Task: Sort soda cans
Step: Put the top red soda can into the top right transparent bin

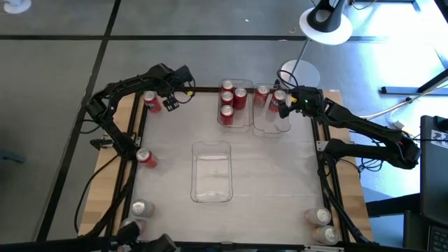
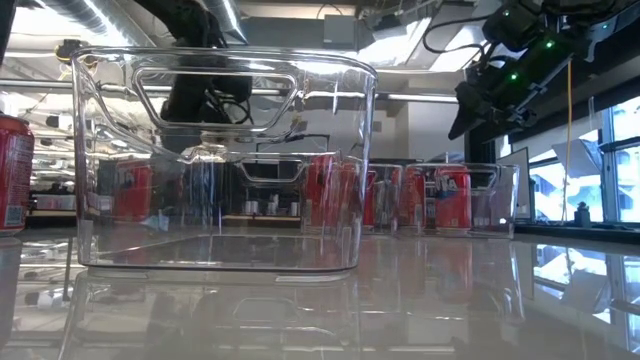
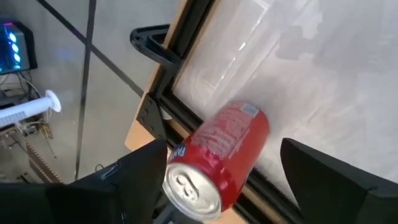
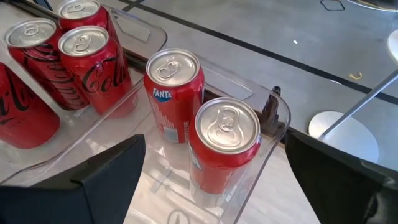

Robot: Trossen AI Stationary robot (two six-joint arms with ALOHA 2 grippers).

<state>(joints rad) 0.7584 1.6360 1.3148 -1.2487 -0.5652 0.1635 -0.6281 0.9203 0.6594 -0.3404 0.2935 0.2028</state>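
Observation:
My left gripper (image 1: 166, 103) is at the table's far left corner, opening over a red soda can (image 3: 221, 158) that stands on the table, beside the table's black edge rail. My right gripper (image 1: 283, 103) hangs open above the far right clear bin (image 4: 273, 134). That bin holds two red cans (image 4: 227, 140), standing upright, and neither finger touches them. Four more red cans (image 1: 227, 94) stand in the bin (image 1: 234, 120) next to it. The clear bin (image 1: 212, 171) at the table's middle has no cans in it. My left gripper does not hold the can between its two fingers, which slant down from the far left corner. Neither finger (image 3: 146, 171) grips the can's side. The silver top faces the wrist; the bottom rests on the table.
Loose cans stand along the left edge (image 1: 145, 157), at the near left corner (image 1: 140, 208) and at the near right corner (image 1: 320, 217). A black rail (image 3: 186, 112) frames the table. A white lamp base (image 1: 299, 72) stands beyond the far edge.

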